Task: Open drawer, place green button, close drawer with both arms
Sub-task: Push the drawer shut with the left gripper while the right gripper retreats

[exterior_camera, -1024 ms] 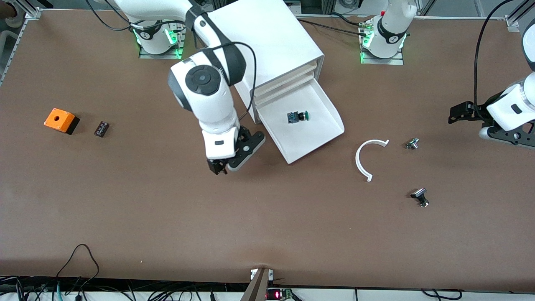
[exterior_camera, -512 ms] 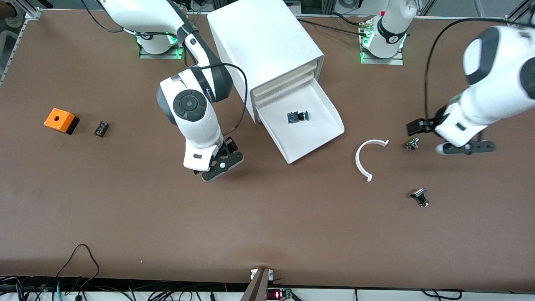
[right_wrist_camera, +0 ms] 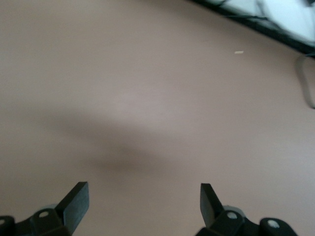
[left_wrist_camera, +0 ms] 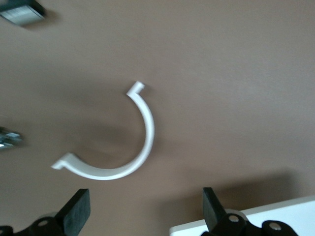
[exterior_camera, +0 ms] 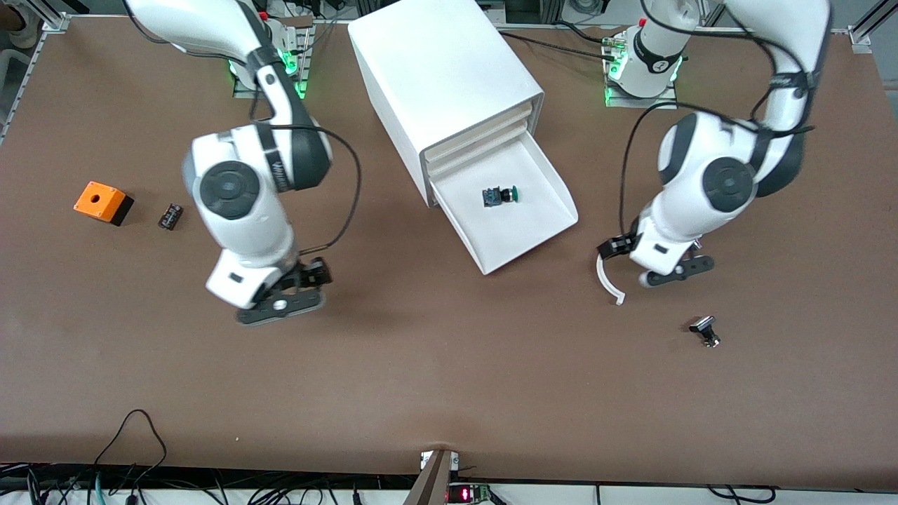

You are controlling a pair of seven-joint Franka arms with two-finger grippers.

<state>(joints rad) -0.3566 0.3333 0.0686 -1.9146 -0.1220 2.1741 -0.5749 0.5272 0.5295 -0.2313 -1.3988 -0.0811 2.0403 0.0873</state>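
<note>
The white cabinet (exterior_camera: 442, 63) stands near the arms' bases. Its lowest drawer (exterior_camera: 554, 189) is pulled out toward the front camera. In the drawer lies the button (exterior_camera: 499, 196), green cap and dark body, on its side. My right gripper (exterior_camera: 280, 303) hangs open over bare table off the drawer's right-arm side; in the right wrist view the right gripper (right_wrist_camera: 142, 201) has only brown table between its fingers. My left gripper (exterior_camera: 666, 275) is open over the table toward the left arm's end of the drawer. The left wrist view shows the left gripper (left_wrist_camera: 145, 211) empty, with a drawer corner (left_wrist_camera: 256, 223) beside one finger.
A white curved strip (exterior_camera: 609, 273) (left_wrist_camera: 133, 142) lies under the left hand. A black-and-silver knob (exterior_camera: 705, 330) sits nearer the front camera. An orange box with a hole (exterior_camera: 103, 202) and a small dark part (exterior_camera: 170, 216) lie toward the right arm's end. Cables run along the front edge.
The right arm swung away from the drawer toward its own end of the table. The left arm came in from the table's edge to over the white strip. Both grippers stayed open.
</note>
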